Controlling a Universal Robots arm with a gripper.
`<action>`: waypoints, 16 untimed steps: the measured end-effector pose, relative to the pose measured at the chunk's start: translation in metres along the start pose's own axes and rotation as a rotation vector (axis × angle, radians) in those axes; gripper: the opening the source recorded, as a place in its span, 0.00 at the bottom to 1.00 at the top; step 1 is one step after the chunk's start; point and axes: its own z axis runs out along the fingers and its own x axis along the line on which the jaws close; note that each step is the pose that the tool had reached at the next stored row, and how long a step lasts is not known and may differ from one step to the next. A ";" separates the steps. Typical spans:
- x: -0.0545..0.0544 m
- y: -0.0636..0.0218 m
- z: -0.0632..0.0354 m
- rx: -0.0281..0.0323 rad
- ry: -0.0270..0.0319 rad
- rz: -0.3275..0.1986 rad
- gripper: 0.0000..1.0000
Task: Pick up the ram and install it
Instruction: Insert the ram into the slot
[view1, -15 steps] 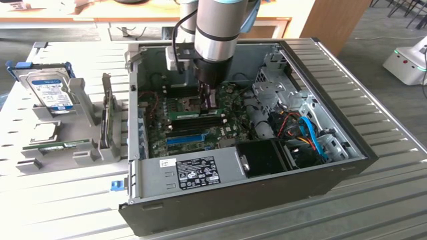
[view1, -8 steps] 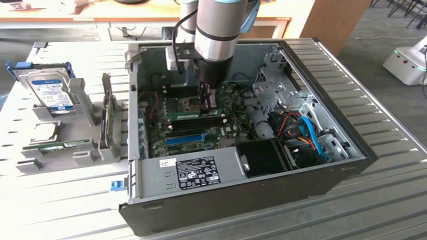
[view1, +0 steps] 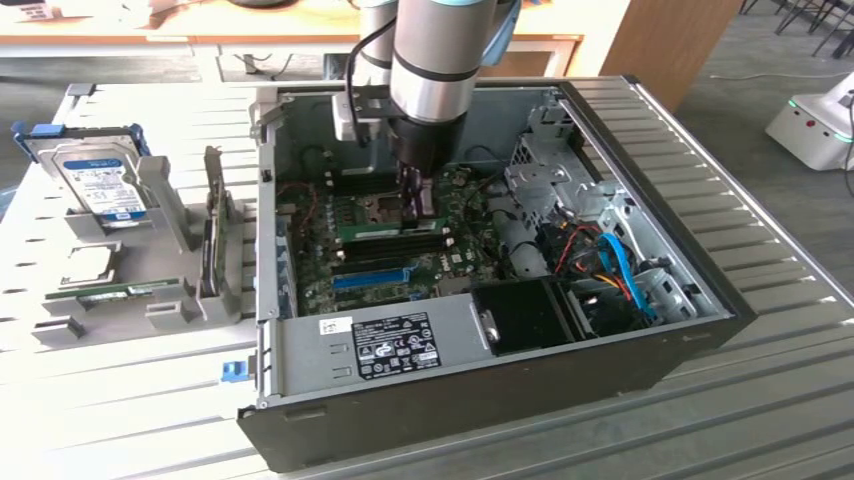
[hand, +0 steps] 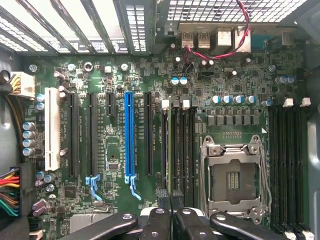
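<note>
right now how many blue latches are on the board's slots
2. One blue latch ends a black slot; the other ends the long blue slot. Others may be hidden behind the gripper.

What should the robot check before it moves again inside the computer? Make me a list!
1. Gripper shut: ok.
2. Gripper down over the black slots beside the socket: ok.
3. Ram lined up along the slots: ok.
4. Ram pushed fully in: cannot tell.
5. White clips snapped shut: cannot tell.
6. Red wires away from the slots: ok.
</note>
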 end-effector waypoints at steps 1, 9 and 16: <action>0.000 -0.0016 0.0000 0.0000 -0.0001 0.000 0.12; 0.000 -0.0082 -0.0002 -0.0001 -0.0001 0.000 0.12; 0.000 -0.0083 0.0031 0.0000 -0.0001 0.000 0.12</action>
